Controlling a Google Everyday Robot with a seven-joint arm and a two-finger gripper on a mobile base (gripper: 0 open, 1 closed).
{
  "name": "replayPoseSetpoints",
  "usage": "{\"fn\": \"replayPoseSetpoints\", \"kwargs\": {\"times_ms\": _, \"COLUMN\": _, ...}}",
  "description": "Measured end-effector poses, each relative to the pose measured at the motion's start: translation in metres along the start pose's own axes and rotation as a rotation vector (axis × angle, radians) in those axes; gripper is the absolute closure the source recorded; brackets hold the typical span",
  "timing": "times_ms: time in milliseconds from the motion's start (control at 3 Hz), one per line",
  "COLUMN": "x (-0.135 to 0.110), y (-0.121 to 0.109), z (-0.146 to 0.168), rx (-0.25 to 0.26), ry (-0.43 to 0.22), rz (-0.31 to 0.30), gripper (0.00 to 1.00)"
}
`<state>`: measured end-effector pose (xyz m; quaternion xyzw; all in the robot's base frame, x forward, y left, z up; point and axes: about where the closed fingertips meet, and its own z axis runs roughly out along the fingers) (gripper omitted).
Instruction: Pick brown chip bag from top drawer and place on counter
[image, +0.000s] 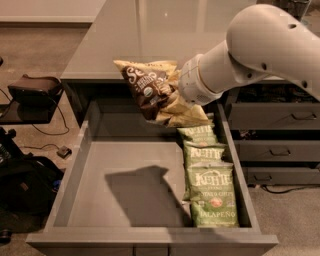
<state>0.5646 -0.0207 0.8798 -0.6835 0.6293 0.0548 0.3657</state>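
Note:
The brown chip bag (145, 85) hangs in the air, tilted, above the back edge of the open top drawer (130, 200) and just in front of the counter's edge. My gripper (172, 92) holds the bag by its right side; the white arm comes in from the upper right. The gripper is mostly hidden behind the bag and the wrist. The bag casts a shadow on the drawer's bare bottom. The grey counter (150, 35) stretches behind the drawer.
Three green Kettle Jalapeno bags (212, 197) lie in a row along the drawer's right side. Dark drawers with bar handles (280, 135) stand to the right. A black case (32, 90) and cables sit on the floor at the left.

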Motion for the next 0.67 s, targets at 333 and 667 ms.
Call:
{"fn": "replayPoseSetpoints", "kwargs": {"times_ms": 333, "x": -0.0147, "y": 0.0056, "z": -0.0105, "rx": 0.056, "ry": -0.022, "rz": -0.071, "gripper": 1.00}}
{"fn": "replayPoseSetpoints", "kwargs": {"times_ms": 667, "x": -0.0150, "y": 0.0044, "z": -0.0110, "rx": 0.064, "ry": -0.022, "rz": -0.079, "gripper": 1.00}}
